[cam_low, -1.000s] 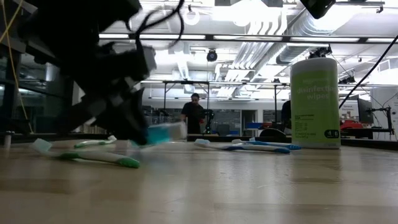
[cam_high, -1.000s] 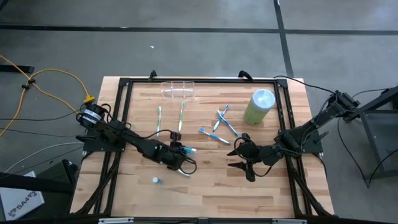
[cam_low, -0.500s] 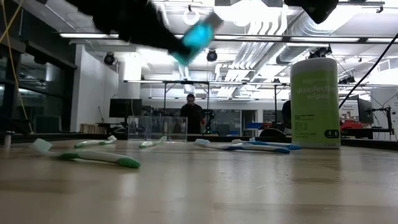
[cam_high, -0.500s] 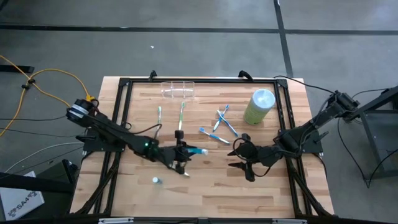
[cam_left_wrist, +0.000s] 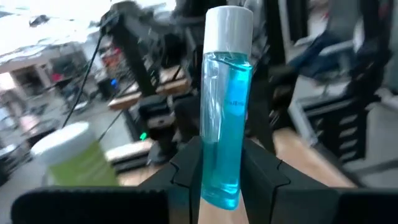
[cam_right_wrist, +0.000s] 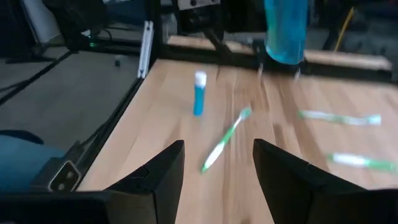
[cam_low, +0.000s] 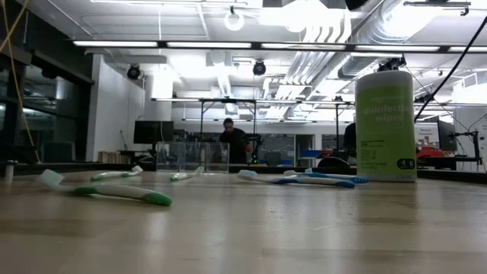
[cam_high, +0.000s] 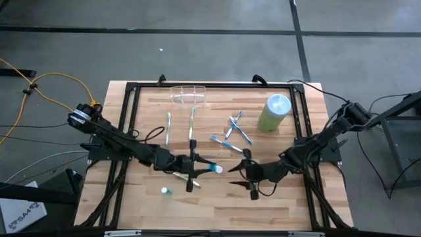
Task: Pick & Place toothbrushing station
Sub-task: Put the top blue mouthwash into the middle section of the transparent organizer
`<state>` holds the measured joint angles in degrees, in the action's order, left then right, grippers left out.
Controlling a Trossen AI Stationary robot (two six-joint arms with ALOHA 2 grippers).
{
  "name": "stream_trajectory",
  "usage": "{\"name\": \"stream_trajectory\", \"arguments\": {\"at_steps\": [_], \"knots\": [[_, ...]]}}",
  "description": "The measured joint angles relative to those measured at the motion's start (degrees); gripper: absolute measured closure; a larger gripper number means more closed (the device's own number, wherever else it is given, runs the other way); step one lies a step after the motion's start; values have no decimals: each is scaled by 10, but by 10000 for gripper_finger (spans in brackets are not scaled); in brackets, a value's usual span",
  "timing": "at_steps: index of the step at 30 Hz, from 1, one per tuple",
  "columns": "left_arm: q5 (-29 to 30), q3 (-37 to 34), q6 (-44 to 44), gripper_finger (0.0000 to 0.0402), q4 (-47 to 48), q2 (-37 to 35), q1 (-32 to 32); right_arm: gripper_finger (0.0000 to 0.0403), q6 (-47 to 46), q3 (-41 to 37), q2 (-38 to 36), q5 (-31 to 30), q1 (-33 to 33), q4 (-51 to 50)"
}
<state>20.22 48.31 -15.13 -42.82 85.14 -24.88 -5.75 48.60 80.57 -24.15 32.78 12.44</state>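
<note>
Two grippers are working over the table's near half: the left gripper (cam_high: pixel 197 166) is clenching a blue-filled bottle (cam_left_wrist: pixel 225 112), the right gripper (cam_high: pixel 248 172) is gaping empty. Far back, the toothbrushing station (cam_high: pixel 189 95) is sitting.

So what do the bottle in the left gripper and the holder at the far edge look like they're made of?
The bottle, clamped between the left gripper fingers, looks like clear glossy plastic: blue liquid shows through its wall, under an opaque white cap. The holder appears to be thin transparent plastic; the wooden table reads straight through it, with only its edges catching light. Glass can't be ruled out for either.
</note>
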Motion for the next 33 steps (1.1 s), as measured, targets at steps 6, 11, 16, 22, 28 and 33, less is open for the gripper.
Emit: {"name": "stream_trajectory", "arguments": {"at_steps": [6,11,16,22,28,33], "knots": [[-81,0,16,327,-51,0,0,220,90,0,1,-39,13,58],[-111,0,20,327,-64,0,1,220,161,0,0,-44,19,127],[-116,0,23,327,-67,0,1,220,225,0,0,-43,16,182],[-124,0,23,327,-71,0,13,220,252,1,0,1,-10,220],[-158,0,34,327,-73,0,34,220,264,1,0,61,-38,253],[-159,0,32,327,-74,0,42,220,268,1,0,99,-51,269]]}}
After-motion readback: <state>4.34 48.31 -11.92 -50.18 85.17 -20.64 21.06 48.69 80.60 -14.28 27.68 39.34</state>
